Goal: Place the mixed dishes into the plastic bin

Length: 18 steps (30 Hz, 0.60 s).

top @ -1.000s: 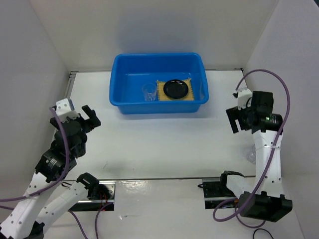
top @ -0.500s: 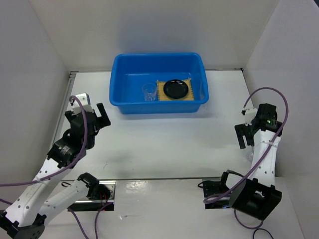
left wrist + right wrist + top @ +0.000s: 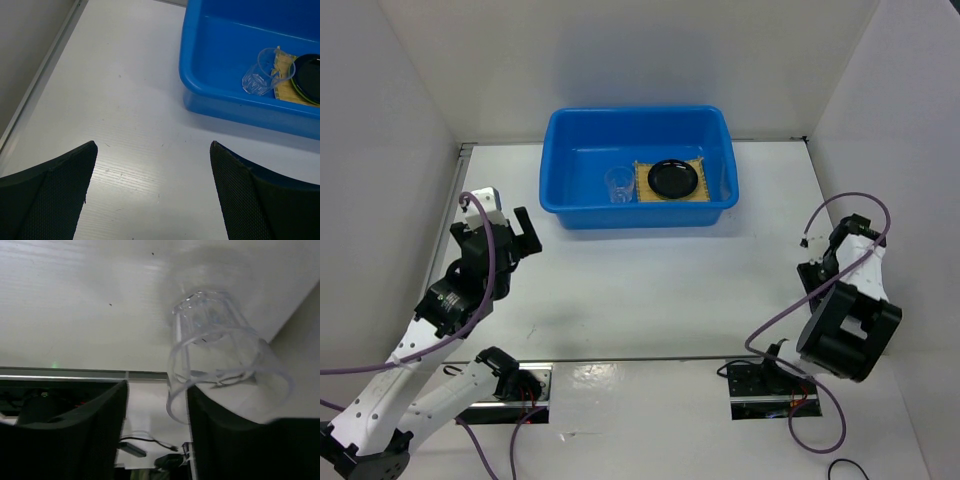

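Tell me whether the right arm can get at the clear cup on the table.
Probably yes: the right gripper is right at the clear cup, one edge of its rim between the open jaws, nothing in the way. The side wall stands close beside the cup, leaving little room.

A robotics lab test cell: a white table boxed in by plain white panels, with cabled robot arms bolted at its edge
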### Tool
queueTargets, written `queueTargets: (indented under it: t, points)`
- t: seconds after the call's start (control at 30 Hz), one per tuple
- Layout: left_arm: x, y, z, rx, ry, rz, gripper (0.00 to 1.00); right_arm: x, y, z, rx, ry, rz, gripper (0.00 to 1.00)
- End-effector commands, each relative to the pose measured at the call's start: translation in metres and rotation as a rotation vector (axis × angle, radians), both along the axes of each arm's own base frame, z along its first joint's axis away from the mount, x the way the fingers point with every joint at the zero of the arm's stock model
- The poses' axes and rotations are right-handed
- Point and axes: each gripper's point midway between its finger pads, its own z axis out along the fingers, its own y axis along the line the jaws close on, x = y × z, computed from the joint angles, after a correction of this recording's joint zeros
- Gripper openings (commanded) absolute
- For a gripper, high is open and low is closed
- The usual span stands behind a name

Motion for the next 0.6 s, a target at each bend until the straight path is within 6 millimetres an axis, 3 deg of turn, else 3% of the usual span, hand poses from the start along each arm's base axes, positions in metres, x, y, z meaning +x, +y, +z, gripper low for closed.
queueTargets:
  t: [0.0, 0.03, 0.07, 0.13, 0.2, 0.27, 0.33, 0.37, 0.4, 0.43, 0.47, 0.5, 0.53, 0.57]
  points:
    - [-0.001, 0.004, 0.011, -0.005, -0.038, 0.014, 0.99, 0.007, 0.0, -0.014, 0.043, 0.004, 0.019, 0.51]
    - [-0.001, 0.004, 0.011, -0.005, -0.038, 0.014, 0.99, 0.009, 0.001, -0.019, 0.058, 0.011, 0.019, 0.37]
    - [-0.001, 0.004, 0.011, -0.005, -0.038, 0.014, 0.99, 0.012, -0.002, -0.016, 0.051, -0.001, 0.019, 0.16]
    - [-0.001, 0.006, 0.012, -0.002, -0.04, 0.022, 0.99, 0.013, 0.001, -0.006, 0.053, -0.021, 0.012, 0.0]
    - [-0.001, 0.006, 0.012, -0.002, -0.04, 0.022, 0.99, 0.026, -0.001, 0.022, 0.036, -0.104, 0.017, 0.0]
    - [-0.001, 0.006, 0.012, -0.002, -0.04, 0.022, 0.99, 0.046, 0.006, 0.077, 0.013, -0.265, 0.056, 0.0]
    - [0.0, 0.007, 0.01, 0.005, -0.034, 0.031, 0.99, 0.066, 0.03, 0.122, 0.033, -0.406, 0.166, 0.0]
    - [0.0, 0.007, 0.01, 0.005, -0.033, 0.031, 0.99, 0.078, 0.042, 0.156, 0.041, -0.502, 0.219, 0.0]
    - [0.0, 0.007, 0.01, 0.005, -0.033, 0.031, 0.99, 0.095, 0.073, 0.174, 0.11, -0.579, 0.322, 0.0]
    - [0.0, 0.007, 0.01, 0.005, -0.033, 0.031, 0.99, 0.109, 0.089, 0.202, 0.12, -0.656, 0.37, 0.0]
    - [0.002, 0.006, 0.008, 0.01, -0.026, 0.031, 0.99, 0.123, 0.107, 0.217, 0.153, -0.71, 0.358, 0.0]
    - [0.002, 0.006, 0.008, 0.01, -0.026, 0.031, 0.99, 0.144, 0.146, 0.239, 0.203, -0.764, 0.464, 0.0]
    - [0.002, 0.006, 0.008, 0.01, -0.026, 0.031, 0.99, 0.149, 0.16, 0.261, 0.222, -0.833, 0.485, 0.0]
    - [0.002, 0.006, 0.008, 0.01, -0.026, 0.031, 0.99, 0.17, 0.17, 0.26, 0.284, -0.82, 0.517, 0.0]
